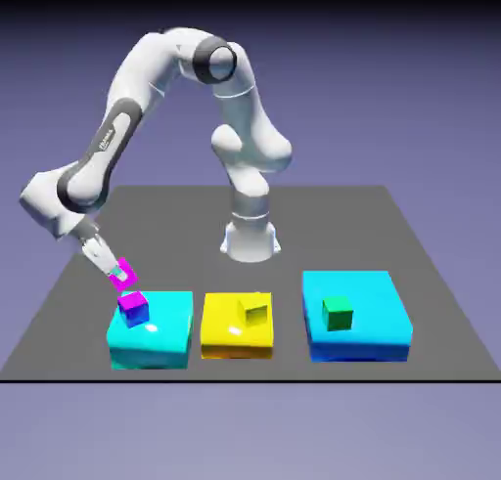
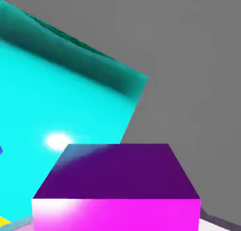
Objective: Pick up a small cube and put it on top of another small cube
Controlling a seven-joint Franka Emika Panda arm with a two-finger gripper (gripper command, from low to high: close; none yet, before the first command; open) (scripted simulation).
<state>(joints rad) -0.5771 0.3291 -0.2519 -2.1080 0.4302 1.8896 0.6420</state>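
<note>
While the exterior view shows the fingers (image 1: pixel 119 271) clamped on the pink cube (image 1: pixel 126 270), tilted just above the blue-sided cube (image 1: pixel 134 309) on the cyan block (image 1: pixel 161 336), a skewed release could tip it off; hand view: pink cube (image 2: pixel 117 187) large over the cyan block (image 2: pixel 61 112), beside grey worktop (image 2: pixel 197 60); no legible writing.

Both rendered views are unevenly lit, with some blur along the cyan block's upper edge in the hand view. A white glare spot sits at 8 o'clock on the cyan block (image 2: pixel 61 107) in the hand view; its 11 o'clock edge is shaded.
</note>
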